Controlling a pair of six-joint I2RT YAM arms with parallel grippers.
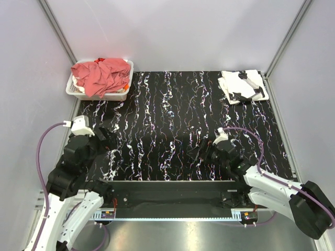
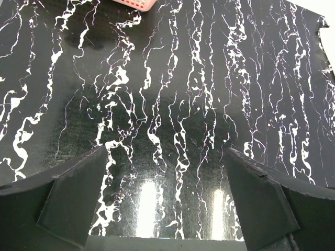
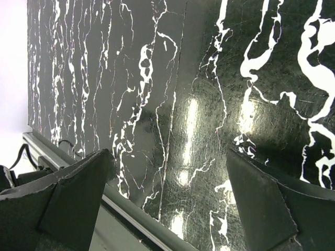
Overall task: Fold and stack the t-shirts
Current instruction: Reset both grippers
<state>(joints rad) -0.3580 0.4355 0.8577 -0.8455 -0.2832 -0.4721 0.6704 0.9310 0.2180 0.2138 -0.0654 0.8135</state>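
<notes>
left fingers (image 1: pixel 107 137): spread wide, nothing between them, gripping nothing
left fingers position: near-left part of the counter (image 1: pixel 167 112), over bare surface; the wrist view shows only the black marbled top between the two pads (image 2: pixel 73 204)
left contact: well above the counter; the tips do not touch it
right fingers (image 1: pixel 203 150): spread wide too, nothing held
right fingers position: near-right of centre, close to the counter's front edge; the wrist view shows bare top and the metal edge rail between the pads (image 3: pixel 261 209)
right contact: no cloth touched; cannot tell if the tips touch the counter
red shirts (image 1: pixel 102 76): crumpled heap in the basket (image 1: pixel 70 90), far-left corner, cloth hanging over the front rim
white shirt (image 1: pixel 242 86): far-right corner, lying on the counter in a rough flat bundle with dark patches on it; cannot tell what they are
spacing: both pairs of fingers well apart from all the shirts, and the two shirt piles sit in opposite far corners
counter: black with white veins, glossy, light glare near the fingers
</notes>
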